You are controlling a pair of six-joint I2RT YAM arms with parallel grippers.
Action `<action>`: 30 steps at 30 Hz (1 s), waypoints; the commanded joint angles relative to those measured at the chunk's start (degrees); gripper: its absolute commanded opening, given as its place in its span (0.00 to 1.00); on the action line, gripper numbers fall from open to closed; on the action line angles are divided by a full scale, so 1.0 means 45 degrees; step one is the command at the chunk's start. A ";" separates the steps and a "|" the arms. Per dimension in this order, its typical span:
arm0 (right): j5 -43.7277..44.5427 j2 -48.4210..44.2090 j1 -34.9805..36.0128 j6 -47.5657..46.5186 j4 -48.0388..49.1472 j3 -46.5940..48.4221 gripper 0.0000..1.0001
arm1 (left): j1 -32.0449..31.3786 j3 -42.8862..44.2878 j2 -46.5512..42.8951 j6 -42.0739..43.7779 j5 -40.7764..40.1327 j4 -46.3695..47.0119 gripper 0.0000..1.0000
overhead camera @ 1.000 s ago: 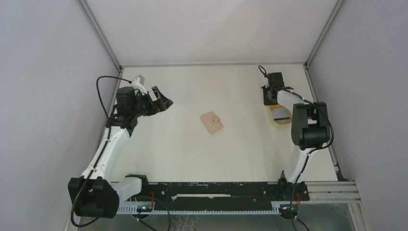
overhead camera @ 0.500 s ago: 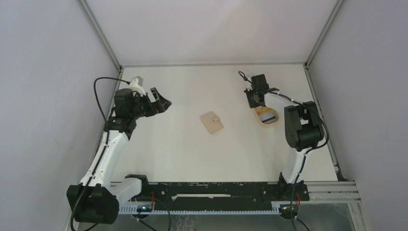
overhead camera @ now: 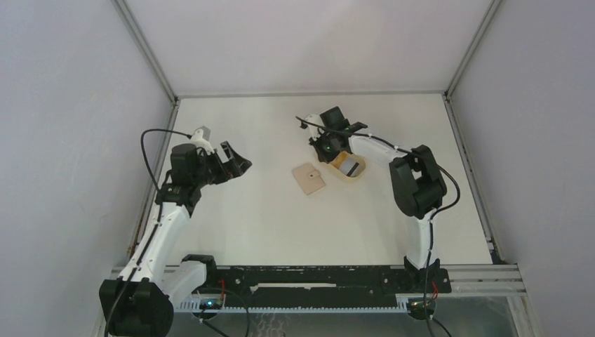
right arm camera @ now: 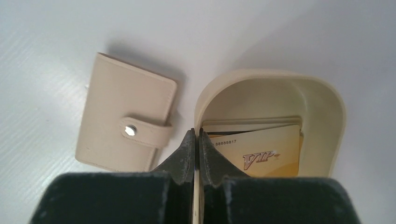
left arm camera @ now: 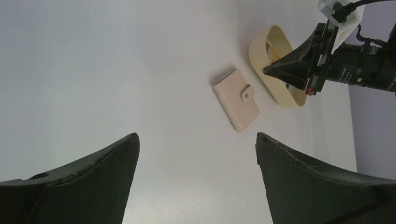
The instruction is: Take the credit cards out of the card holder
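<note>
We see one white table [overhead camera: 281,225] and two grippers over it. The left gripper [overhead camera: 238,159] hovers at the left side, its jaws wide apart and empty. The right gripper [right arm camera: 195,133] is pinched tight on the wall of one oval tan tray [right arm camera: 327,107]. One tan card holder [right arm camera: 121,112] lies flat just beside the tray, snapped closed. In the tray we see a few credit cards [right arm camera: 261,149]: a gold one, and the edges of others behind it.
</note>
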 commanded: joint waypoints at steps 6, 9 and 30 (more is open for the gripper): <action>0.0096 0.1206 0.0431 -0.1290 -0.1579 0.2157 0.07 | -0.1101 -0.1997 0.0157 -0.2013 -0.0603 0.1388 0.97; 0.0449 0.1320 0.0393 -0.1330 -0.1797 0.2475 0.15 | -0.2323 -0.2227 0.0712 -0.2569 -0.1598 0.1874 0.97; 0.6294 -0.0881 0.4765 0.4909 0.0831 -0.1069 0.53 | -0.3639 -0.2686 0.3528 -0.4540 -0.2724 0.5026 0.92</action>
